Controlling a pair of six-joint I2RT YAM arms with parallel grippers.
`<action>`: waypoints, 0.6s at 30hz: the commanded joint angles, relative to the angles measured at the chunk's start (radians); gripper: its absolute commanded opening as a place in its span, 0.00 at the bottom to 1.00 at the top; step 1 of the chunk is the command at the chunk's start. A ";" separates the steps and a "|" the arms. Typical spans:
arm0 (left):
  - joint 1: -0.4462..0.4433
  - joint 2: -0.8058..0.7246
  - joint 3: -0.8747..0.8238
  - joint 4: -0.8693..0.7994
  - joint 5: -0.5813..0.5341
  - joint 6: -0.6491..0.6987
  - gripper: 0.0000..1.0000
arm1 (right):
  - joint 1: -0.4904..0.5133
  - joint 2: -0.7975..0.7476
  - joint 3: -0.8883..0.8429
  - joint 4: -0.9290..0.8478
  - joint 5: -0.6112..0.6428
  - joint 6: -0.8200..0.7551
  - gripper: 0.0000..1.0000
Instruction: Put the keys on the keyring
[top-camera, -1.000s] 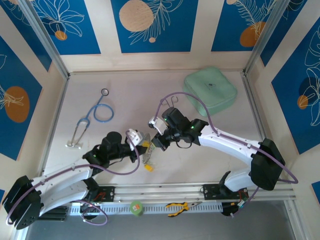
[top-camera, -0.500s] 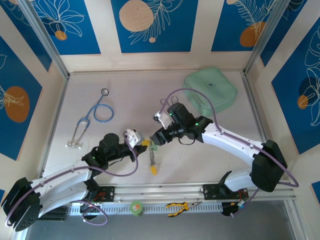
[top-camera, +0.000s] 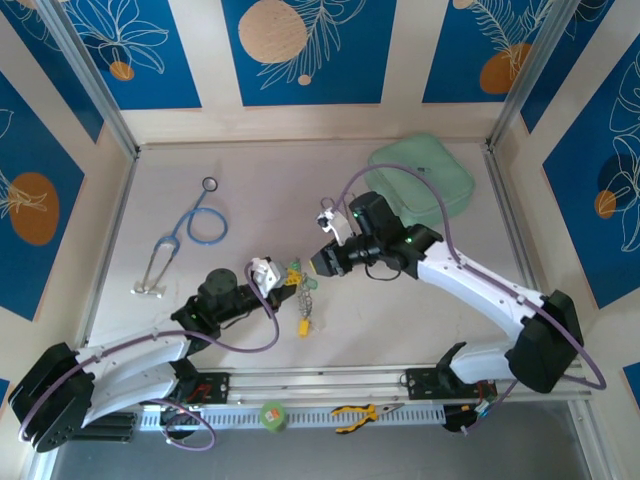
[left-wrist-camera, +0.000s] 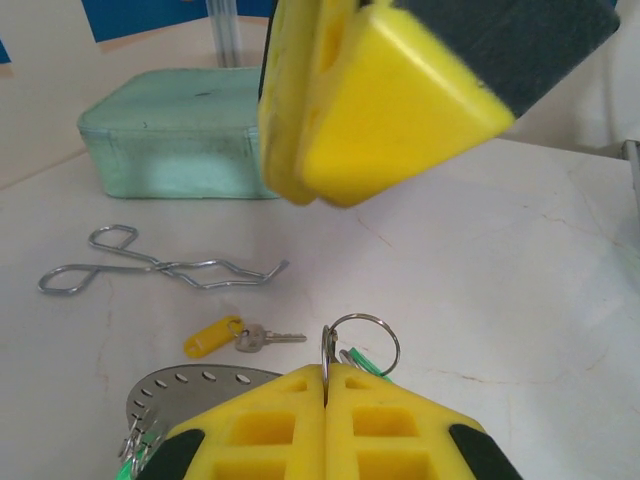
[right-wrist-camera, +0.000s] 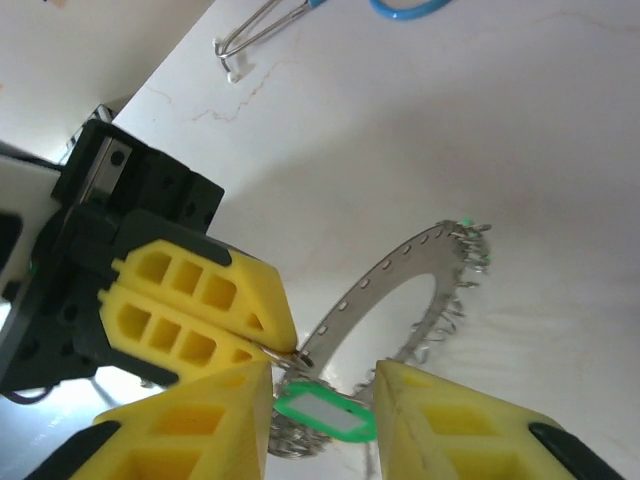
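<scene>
Two grippers meet over the keyring at the middle of the bench (top-camera: 250, 190).

In the top view a pale green case (top-camera: 420, 185) sits at the upper right. The left gripper (left-wrist-camera: 325, 372) is clamped shut on the rim of the keyring (right-wrist-camera: 400, 280), lower centre of the right wrist view. The right gripper (right-wrist-camera: 322, 400) stands parted, a green key (right-wrist-camera: 325, 413) beyond its fingertips. A yellow key (left-wrist-camera: 213, 336) lies on the bench, apart from the keyring.
</scene>
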 joint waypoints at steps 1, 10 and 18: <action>-0.011 -0.001 0.002 0.072 -0.028 0.021 0.00 | 0.051 0.041 0.066 -0.113 -0.011 0.160 0.32; -0.011 -0.005 0.002 0.060 -0.030 0.025 0.00 | 0.101 0.057 0.071 -0.133 0.098 0.205 0.28; -0.011 -0.010 0.002 0.059 -0.026 0.024 0.00 | 0.100 0.079 0.097 -0.159 0.131 0.194 0.32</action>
